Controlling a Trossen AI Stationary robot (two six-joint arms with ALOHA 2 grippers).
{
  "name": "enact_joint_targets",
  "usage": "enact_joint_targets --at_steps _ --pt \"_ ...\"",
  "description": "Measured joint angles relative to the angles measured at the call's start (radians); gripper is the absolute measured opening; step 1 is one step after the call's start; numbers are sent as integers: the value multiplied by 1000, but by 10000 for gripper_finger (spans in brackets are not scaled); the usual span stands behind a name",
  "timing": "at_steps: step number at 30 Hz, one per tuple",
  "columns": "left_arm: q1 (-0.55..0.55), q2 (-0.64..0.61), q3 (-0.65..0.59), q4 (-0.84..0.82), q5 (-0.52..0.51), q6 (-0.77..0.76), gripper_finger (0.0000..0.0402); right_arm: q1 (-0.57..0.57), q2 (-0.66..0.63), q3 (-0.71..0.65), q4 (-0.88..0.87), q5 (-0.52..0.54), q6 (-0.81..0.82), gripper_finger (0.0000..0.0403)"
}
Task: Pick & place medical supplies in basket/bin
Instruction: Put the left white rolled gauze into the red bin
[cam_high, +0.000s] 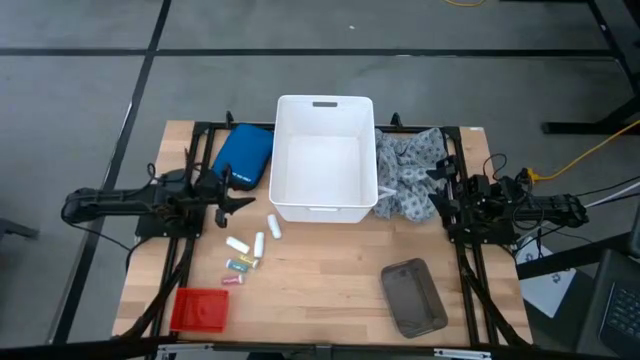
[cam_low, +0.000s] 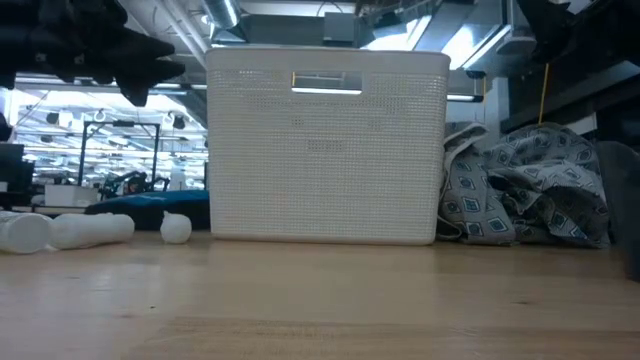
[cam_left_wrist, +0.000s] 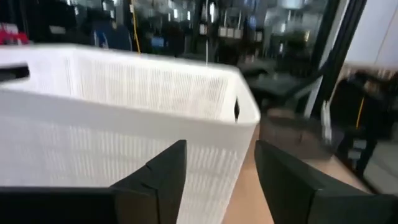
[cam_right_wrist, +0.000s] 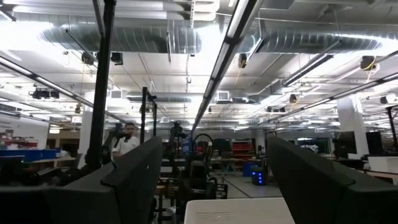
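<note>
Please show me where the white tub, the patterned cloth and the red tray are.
white tub (cam_high: 323, 103): high view, far rim.
patterned cloth (cam_high: 410, 170): high view, middle folds.
red tray (cam_high: 199, 309): high view, its centre.

Two dark, near-black arms built from slim jointed segments on black frame rails. Left gripper (cam_left_wrist: 217, 180): matte black, two flat angular fingers (cam_left_wrist: 163, 177) with straight bevelled edges. Right gripper (cam_right_wrist: 211, 186): same dark make, broad smooth slabs tapering upward. Black cables trailing at the right arm's base, yellow cable beside it.
</note>
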Motion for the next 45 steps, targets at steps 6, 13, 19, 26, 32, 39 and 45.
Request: enact_joint_targets --at_steps 6,13,19,26,32,39,45 --pt "-55 139 97 -133 -53 72 192 0 0 0 0 3 0 292" --pt "-137 270 273 -393 -109 77 190 0 0 0 -1 3 -1 292" --pt "-210 343 364 -655 -181 -28 191 0 0 0 -16 3 -2 292" --pt "-310 440 368 -746 -191 -201 190 0 0 0 -16 3 -17 292" --pt "-391 560 368 -742 -215 -312 192 0 0 0 -18 8 -38 292" --pt "-508 744 368 -777 -184 -416 209 0 0 0 -18 14 -41 292" --pt "-576 850 400 -781 -157 -458 219 0 0 0 -30 14 -41 292"
